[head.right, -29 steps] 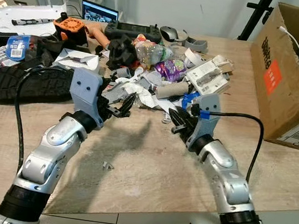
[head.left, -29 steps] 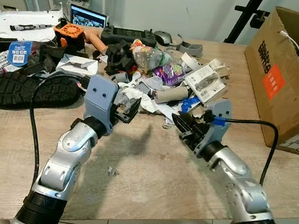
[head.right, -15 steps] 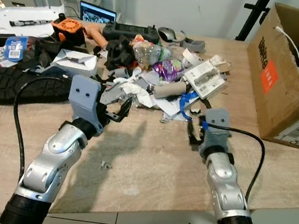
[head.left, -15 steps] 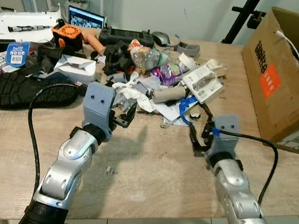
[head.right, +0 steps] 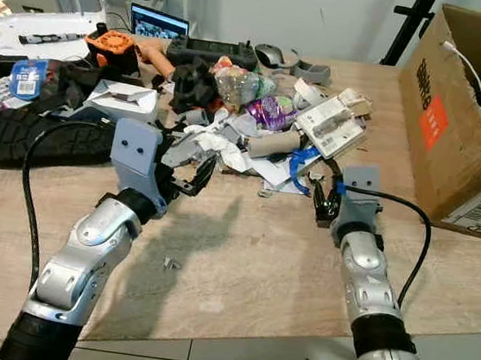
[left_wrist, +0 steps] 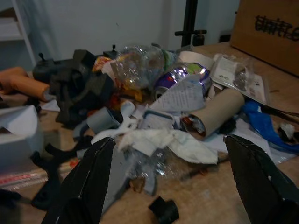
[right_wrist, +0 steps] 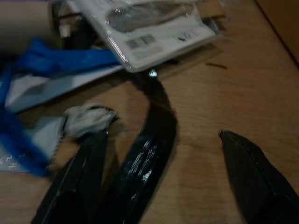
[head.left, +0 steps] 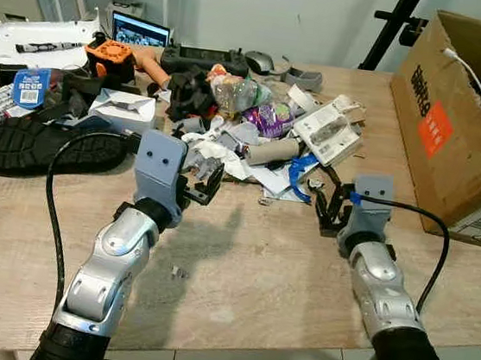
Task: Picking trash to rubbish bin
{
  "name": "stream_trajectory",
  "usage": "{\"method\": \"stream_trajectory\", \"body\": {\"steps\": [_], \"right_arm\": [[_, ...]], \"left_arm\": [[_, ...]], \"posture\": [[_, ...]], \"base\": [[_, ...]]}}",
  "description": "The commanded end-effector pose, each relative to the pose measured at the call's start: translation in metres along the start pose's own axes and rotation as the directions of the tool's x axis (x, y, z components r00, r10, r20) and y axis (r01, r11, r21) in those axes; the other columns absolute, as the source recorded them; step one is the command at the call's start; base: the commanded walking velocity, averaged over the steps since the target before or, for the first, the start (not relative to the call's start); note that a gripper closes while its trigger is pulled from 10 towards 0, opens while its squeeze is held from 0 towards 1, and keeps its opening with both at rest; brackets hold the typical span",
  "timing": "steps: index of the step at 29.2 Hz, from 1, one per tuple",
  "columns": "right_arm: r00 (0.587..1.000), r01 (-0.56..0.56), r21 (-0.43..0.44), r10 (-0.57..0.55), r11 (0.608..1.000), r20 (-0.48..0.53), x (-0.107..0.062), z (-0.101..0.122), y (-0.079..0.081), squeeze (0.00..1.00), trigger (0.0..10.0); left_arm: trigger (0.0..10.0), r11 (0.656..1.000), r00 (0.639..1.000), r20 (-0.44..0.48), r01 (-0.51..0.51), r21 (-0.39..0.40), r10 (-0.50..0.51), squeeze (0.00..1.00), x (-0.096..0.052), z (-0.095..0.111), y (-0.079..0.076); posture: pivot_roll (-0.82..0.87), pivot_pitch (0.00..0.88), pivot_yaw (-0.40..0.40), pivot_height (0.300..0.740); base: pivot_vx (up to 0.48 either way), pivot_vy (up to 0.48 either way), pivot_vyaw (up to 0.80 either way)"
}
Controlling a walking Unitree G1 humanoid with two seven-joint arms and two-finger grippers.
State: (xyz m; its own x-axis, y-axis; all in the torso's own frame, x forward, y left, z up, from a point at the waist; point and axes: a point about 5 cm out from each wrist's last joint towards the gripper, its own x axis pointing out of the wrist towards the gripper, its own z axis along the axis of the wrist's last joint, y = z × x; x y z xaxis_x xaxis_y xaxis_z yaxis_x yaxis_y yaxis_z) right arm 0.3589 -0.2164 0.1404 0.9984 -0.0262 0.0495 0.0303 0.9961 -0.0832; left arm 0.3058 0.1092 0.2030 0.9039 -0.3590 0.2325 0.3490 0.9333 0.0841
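wooden table [head.left: 239,267] is seen carrying a trash pile [head.left: 256,121] at its middle, a cardboard box [head.left: 456,118] at the robot's right bearing an orange label with print too small to read, and a black shoe sole [head.left: 49,143] at the left. left gripper [head.left: 208,179] is held at the pile's near edge, fingers spread apart. right gripper [head.left: 329,203] is held low with fingers apart on either side of a glossy black strip [right_wrist: 152,140], whose curved long axis runs away toward a barcoded plastic package [right_wrist: 149,28]. crumpled grey scrap [right_wrist: 88,119] lies just beside it.
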Motion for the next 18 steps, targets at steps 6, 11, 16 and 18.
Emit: {"method": "stream_trajectory", "body": {"steps": [6,11,16,18], "right_arm": [[0.998,-0.044,0.005,0.044,0.999,-0.037,0.005,-0.007,0.000,0.00,10.0],[0.995,-0.075,0.019,0.076,0.997,-0.068,0.009,-0.010,0.004,0.00,10.0],[0.991,-0.137,0.028,0.137,0.990,-0.002,0.012,0.000,0.015,0.00,10.0],[0.991,-0.130,0.026,0.129,0.991,0.015,0.012,0.004,0.015,0.00,10.0]], "left_arm": [[10.0,0.999,0.999,-0.019,-0.034,0.029,0.035,0.00,0.000,-0.002,0.009],[10.0,0.999,0.999,-0.025,-0.033,0.036,0.034,0.00,-0.001,-0.002,0.010],[10.0,0.999,0.996,0.078,-0.037,-0.038,0.040,0.00,-0.002,0.013,0.009],[10.0,0.998,0.995,0.100,-0.020,-0.065,0.027,0.00,-0.003,0.017,0.007]], "posture": [[0.09,0.244,0.008,0.740],[0.09,0.224,0.011,0.740],[0.09,0.227,0.005,0.740],[0.10,0.224,0.002,0.740]], "base": [[0.000,0.000,0.00],[0.000,0.000,0.00],[0.000,0.000,0.00],[0.000,0.000,0.00]]}}
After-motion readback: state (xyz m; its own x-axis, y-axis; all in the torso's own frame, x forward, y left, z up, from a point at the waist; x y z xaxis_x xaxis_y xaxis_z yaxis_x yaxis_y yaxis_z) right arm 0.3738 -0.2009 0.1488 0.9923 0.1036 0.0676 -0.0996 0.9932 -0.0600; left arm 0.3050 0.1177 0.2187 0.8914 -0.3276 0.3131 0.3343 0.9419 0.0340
